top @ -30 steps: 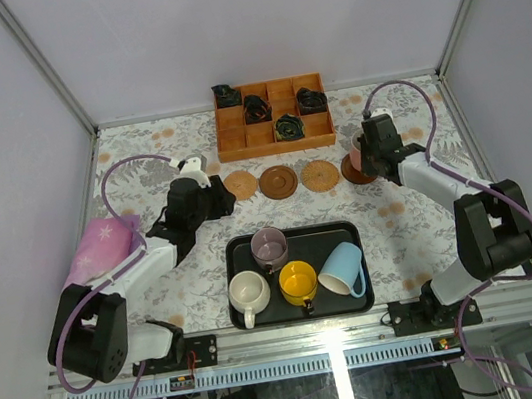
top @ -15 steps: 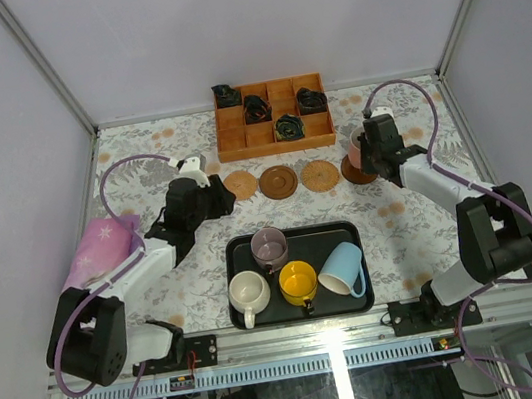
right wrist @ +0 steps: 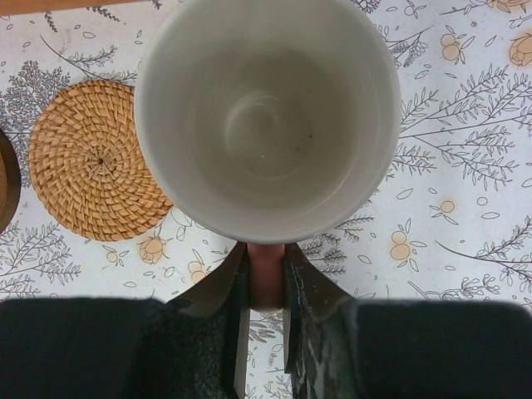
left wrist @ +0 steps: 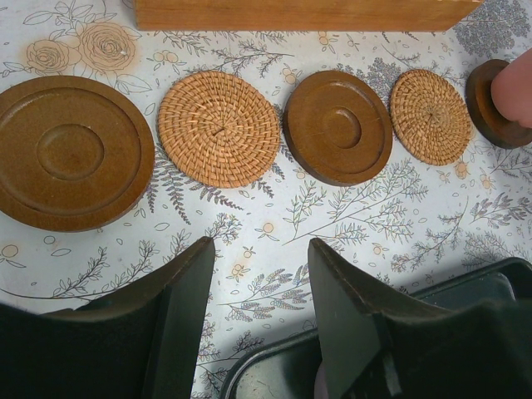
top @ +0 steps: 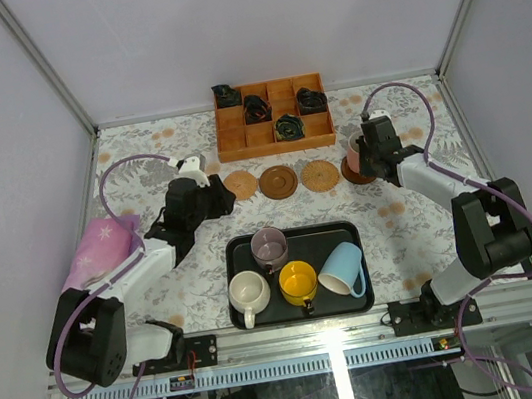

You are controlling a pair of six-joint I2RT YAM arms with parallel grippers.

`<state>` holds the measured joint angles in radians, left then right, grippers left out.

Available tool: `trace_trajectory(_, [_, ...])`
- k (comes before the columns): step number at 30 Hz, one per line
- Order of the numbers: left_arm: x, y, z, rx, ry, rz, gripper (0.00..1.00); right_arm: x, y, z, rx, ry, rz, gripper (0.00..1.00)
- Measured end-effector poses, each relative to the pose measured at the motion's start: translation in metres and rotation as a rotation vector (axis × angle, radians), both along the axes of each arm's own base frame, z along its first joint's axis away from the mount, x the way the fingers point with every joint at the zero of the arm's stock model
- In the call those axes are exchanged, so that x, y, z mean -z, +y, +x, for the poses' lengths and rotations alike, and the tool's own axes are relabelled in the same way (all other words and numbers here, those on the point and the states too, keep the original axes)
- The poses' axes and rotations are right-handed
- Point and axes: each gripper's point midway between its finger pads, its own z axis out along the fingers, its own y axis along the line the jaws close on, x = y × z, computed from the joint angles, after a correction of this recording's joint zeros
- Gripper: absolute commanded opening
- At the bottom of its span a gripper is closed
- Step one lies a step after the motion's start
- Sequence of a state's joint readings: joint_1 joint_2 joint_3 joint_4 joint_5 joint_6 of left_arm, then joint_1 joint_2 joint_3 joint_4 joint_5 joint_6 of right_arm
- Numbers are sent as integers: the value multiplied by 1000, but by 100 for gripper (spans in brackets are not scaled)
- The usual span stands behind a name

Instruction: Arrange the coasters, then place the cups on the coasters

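Where the coasters are: five are laid out in a row across the upper part of the left wrist view: dark [left wrist: 71, 154], woven [left wrist: 219, 127], dark [left wrist: 337, 126], woven [left wrist: 430, 116], dark [left wrist: 492, 108]. That part looks pretty much done tbh.
Pink cup: the pink cup [top: 353, 153] is held over the right-end dark coaster, upper right of centre in the top view. It can't be told whether it's fully set down yet.
Right gripper: the right gripper [right wrist: 266, 283] is clamped on the pink cup's handle, with the fingers pinched tight around it.
Left gripper: the left gripper [left wrist: 258, 258] is parked with jaws apart and nothing between them, between the row and the tray.
Cups left: four are parked on the black tray [top: 292, 233]: mauve cup [top: 270, 247], cream cup [top: 248, 291], yellow cup [top: 298, 280], light blue cup [top: 343, 270], the last one apparently tipped over.
Progress: one cup of five is being dealt with, so four coasters are left to be filled.
Wooden box: a wooden box [top: 278, 145] with compartments is set just above the row, with black bits inside.
Pink cloth: a pink cloth [top: 101, 246] is bunched at the left edge of the table [top: 140, 169].
In the way: the left-end coaster is covered by the left arm in the top view, so that arm would probably need shifting.
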<state>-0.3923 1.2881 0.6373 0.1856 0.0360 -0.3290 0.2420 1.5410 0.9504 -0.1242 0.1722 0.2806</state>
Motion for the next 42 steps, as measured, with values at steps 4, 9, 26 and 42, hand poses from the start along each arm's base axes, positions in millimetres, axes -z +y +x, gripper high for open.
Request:
trace_trajectory(4, [0,0,0,0,0,0,49,0,0,0,1,0,-1,0])
trace_trajectory(9, [0,0,0,1,0,-1,49,0,-1,-1,2,3,-2,0])
trace_trajectory(26, [0,-2,-1,5,3,-10,49,5,-4,-3,24,4,-7,21])
trace_trajectory(42, [0,-2,0,4,3,-14,49,8,-5,-8,46,13,2,68])
